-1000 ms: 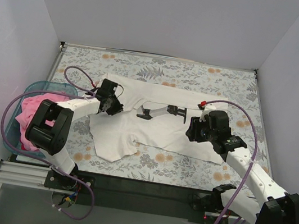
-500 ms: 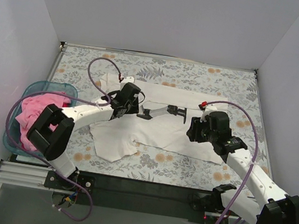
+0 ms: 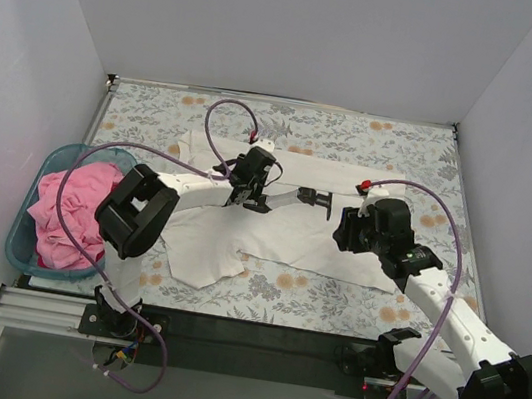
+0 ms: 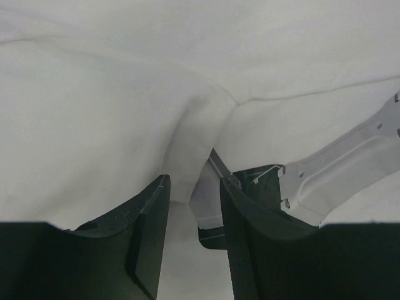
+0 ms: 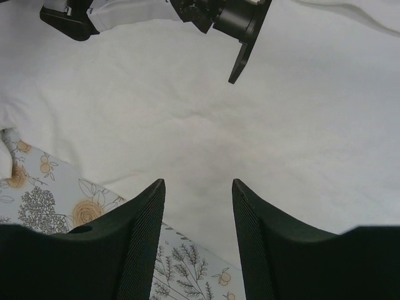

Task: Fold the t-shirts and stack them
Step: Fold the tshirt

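Left gripper (image 4: 194,184): jaws partly apart, straddling a raised crease of the white t-shirt (image 3: 280,237). The crease sits in the gap, but I see no clamp on it, so I read the gripper as holding nothing.

Left to right:
- teal basket (image 3: 71,151) at the left edge of the table (image 3: 357,133), pink t-shirt (image 3: 66,214) bunched inside. Probably parked there so only one shirt is on the work surface at a time.
- white t-shirt spread mid-table, rumpled, one lobe sticking out toward the near left. Fold begun but not squared, nothing stacked.
- left arm reaches across to the shirt's middle, with the left gripper low over the cloth. Looks like the spot where a side flap gets laid down.
- white bar (image 3: 291,199) with black ends lies on the shirt just right of that gripper. Can't tell what it is. It could snag in the next fold.
- right gripper (image 5: 197,187): jaws apart, nothing between them, hovering over the shirt close to its near-right edge, with floral table just beyond. Likely staged to take that edge.

Next: fold the right side in, then do the pink shirt.
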Motion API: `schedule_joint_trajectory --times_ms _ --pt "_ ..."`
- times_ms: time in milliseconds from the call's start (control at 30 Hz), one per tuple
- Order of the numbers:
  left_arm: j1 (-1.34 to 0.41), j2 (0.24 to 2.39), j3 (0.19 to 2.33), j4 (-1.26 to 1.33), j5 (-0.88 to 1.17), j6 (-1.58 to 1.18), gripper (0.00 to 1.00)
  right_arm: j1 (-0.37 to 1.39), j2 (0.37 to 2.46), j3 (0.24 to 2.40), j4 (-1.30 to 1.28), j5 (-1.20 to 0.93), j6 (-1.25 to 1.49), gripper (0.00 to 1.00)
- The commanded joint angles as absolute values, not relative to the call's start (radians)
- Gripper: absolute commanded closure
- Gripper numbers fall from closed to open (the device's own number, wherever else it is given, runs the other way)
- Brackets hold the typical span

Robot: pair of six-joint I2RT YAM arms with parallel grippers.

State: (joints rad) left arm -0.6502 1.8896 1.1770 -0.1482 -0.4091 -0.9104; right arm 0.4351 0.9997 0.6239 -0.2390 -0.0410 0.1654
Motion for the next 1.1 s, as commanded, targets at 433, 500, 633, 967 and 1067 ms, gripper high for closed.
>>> schedule_joint_trajectory --times_ms 433,500,633,967,1067 --pt "-0.653 1.936 1.236 -0.163 -0.460 -0.864 0.71 0.436 0.933 0.617 -0.242 0.054 0.179 0.39" --pt "-0.653 1.934 1.230 -0.166 -0.459 -0.865 0.71 0.437 0.925 0.617 -0.242 0.063 0.183 0.35" --pt "-0.653 1.934 1.227 -0.175 -0.453 -0.873 0.71 0.436 0.910 0.615 -0.245 0.084 0.189 0.28" --pt "-0.653 1.921 1.197 -0.189 -0.463 -0.867 0.73 0.437 0.874 0.604 -0.247 0.120 0.195 0.23" --pt "-0.653 1.925 1.198 -0.187 -0.463 -0.865 0.76 0.437 0.871 0.603 -0.249 0.124 0.195 0.23"
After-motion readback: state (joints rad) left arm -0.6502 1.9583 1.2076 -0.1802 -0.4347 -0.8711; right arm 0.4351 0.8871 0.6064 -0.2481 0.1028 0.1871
